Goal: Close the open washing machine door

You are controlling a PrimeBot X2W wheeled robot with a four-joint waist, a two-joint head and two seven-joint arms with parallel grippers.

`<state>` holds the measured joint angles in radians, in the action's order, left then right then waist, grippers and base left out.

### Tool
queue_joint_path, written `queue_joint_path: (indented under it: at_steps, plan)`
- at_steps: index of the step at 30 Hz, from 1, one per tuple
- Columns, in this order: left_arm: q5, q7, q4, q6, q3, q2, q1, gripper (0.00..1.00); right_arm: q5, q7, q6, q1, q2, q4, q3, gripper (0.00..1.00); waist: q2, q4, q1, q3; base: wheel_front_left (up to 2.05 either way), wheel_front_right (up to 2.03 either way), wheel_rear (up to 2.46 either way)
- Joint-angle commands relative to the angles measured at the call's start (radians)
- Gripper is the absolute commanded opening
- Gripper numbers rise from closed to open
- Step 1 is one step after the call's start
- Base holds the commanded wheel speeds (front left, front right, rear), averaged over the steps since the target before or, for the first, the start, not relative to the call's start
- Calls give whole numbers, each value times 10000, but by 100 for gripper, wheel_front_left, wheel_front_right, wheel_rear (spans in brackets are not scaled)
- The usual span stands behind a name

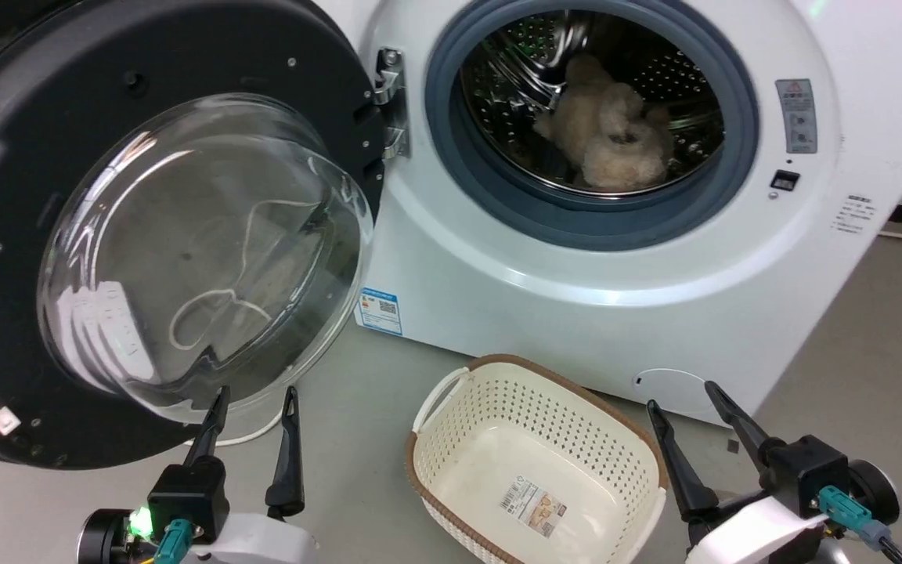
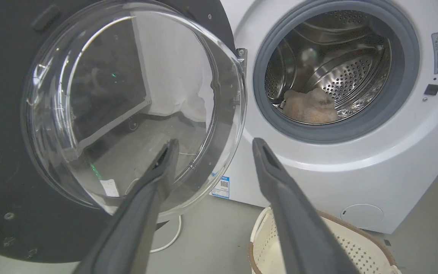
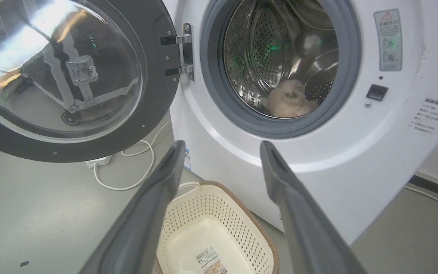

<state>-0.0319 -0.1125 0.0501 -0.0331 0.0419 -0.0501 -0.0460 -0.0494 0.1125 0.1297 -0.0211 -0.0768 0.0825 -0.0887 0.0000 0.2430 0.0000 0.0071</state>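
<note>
Washing machine door [image 1: 200, 251] wide open above grey floor [image 1: 357, 407]

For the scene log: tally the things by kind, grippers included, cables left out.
Washing machine: 1
Washing machine door: 1
Laundry basket: 1
Fluffy beige item in the drum: 1
Grippers: 2, left gripper and right gripper, both open
Total: 6

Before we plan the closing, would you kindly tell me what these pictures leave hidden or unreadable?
Large round black-rimmed glass washing machine door: head view, left edge cut off by the frame.
Grey warning label on the white washing machine: head view, print too small.
Beige fluffy item in the drum: left wrist view, base behind grey gasket.
</note>
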Motion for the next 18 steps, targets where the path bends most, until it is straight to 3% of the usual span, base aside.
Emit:
queue_joint_path:
  at_steps: [1,18]
  plan:
    - [-82,-108,75,-56,15,-1,-143,100,-92,109,5,-148,-70,50,-69,100,0,74,0,-3,0,0,0]
    - [-223,-463,198,-131,46,-1,-328,100,-185,464,6,-148,-144,228,-331,100,0,803,0,28,0,0,0]
